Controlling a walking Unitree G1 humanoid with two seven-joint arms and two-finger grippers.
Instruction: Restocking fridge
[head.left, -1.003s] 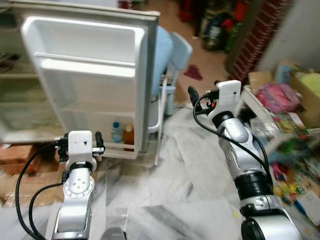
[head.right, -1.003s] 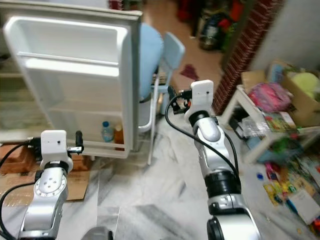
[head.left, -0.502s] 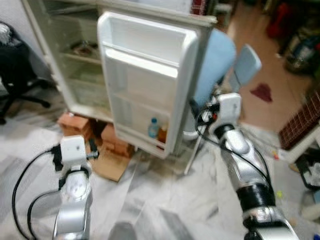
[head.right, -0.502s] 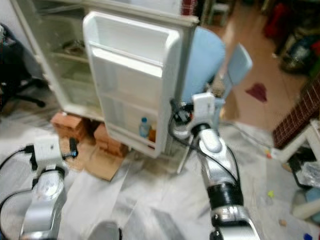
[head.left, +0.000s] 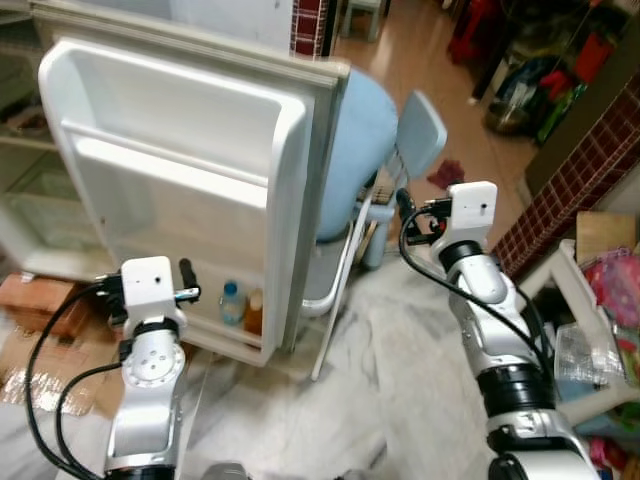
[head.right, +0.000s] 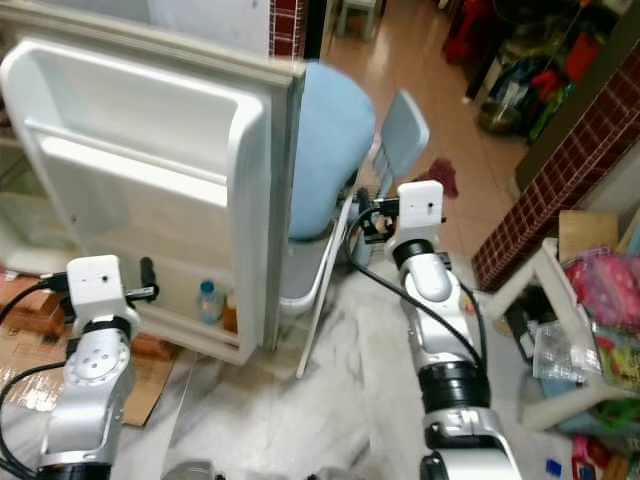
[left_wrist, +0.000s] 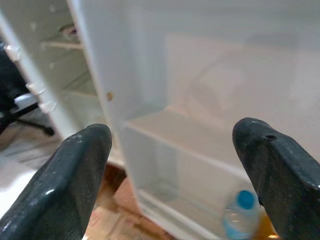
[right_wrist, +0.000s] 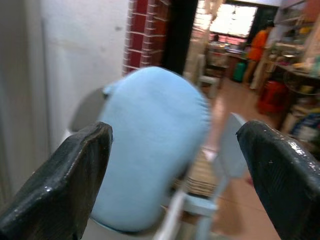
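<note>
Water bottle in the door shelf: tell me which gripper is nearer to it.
Left. The left gripper hangs just beside the water bottle, facing the door shelf. The right gripper is past the door's edge, by the blue chair.

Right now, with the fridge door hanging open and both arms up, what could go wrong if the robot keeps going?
The open white fridge door stands right against the pale blue chair, so swinging it wider would likely hit the chair. The right gripper points at that chair and could snag it. The left gripper, open and empty, might knock over the small clear bottle with a blue cap in the bottom door shelf.
</note>
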